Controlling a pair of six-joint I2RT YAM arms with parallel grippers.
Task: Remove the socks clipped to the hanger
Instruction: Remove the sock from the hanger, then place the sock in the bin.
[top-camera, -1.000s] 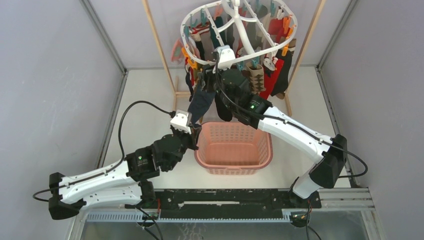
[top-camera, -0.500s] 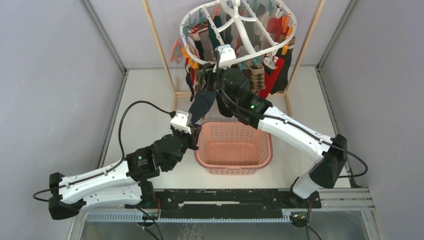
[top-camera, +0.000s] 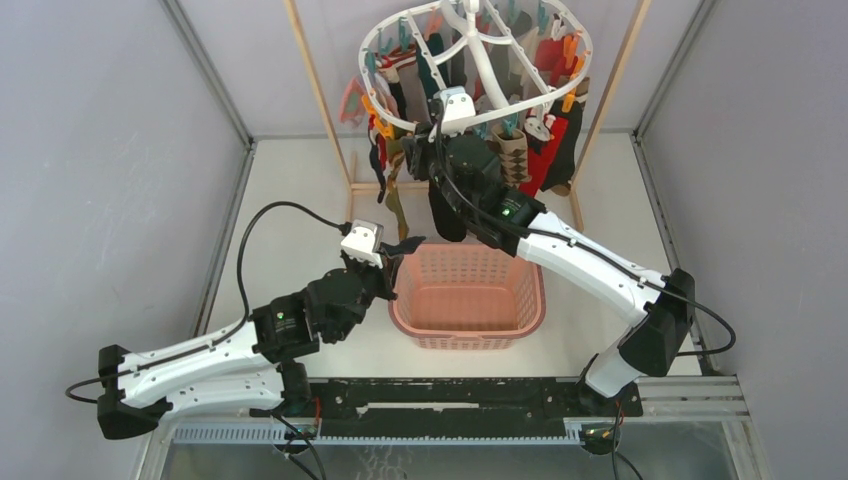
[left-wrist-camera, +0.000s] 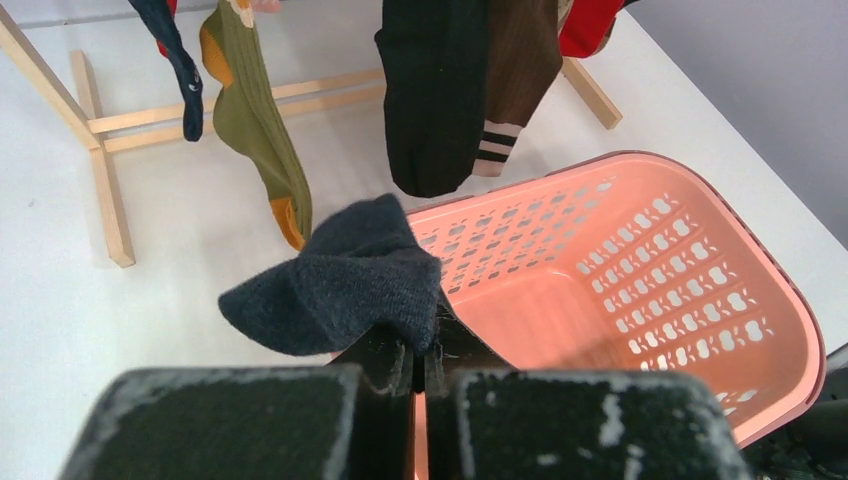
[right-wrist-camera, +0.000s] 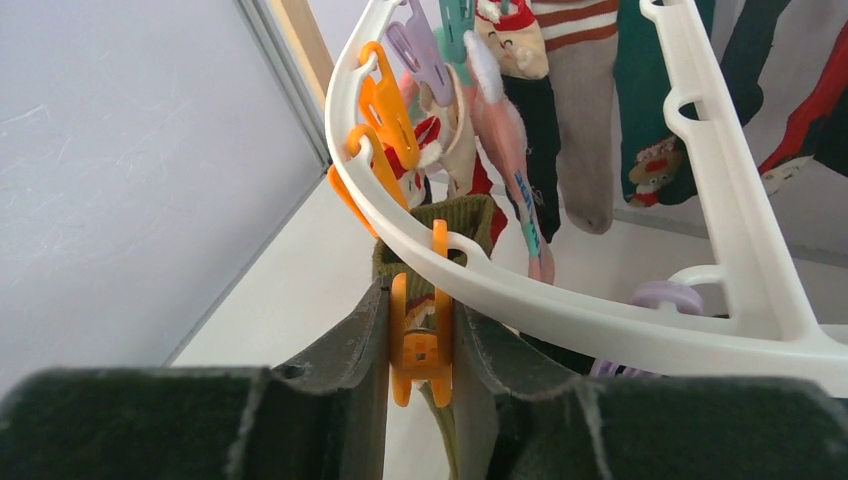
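L gripper (left-wrist-camera: 418, 345): jaws clenched on the dark grey sock (left-wrist-camera: 340, 285); sock bunched over the fingertips, free of any clip; held at the far-left corner of the pink basket (left-wrist-camera: 780, 290), about over its rim in top view

R gripper (right-wrist-camera: 420, 330): raised to the near-left rim of the hanger (right-wrist-camera: 600, 320); jaws pressed on both sides of an orange clip (right-wrist-camera: 420, 360); couldn't tell whether the clip's mouth was open

Olive sock (left-wrist-camera: 255, 120): cuff sat at that orange clip, just under the rim; hung straight down w/ orange heel & toe; left of the basket in left wrist view, apart from the grey sock

Hanger: white oval frame w/ crossbars; hung inside the wooden rail (top-camera: 320, 90) at the far side of the table (top-camera: 290, 190); above & behind the basket

Socks (top-camera: 545, 140): many clipped round the frame, red, black, brown, teal; black sock (left-wrist-camera: 435, 90) & brown striped sock (left-wrist-camera: 515, 70) hung side by side, touching, by the basket's far edge

Basket: upright on the table btw the two arms
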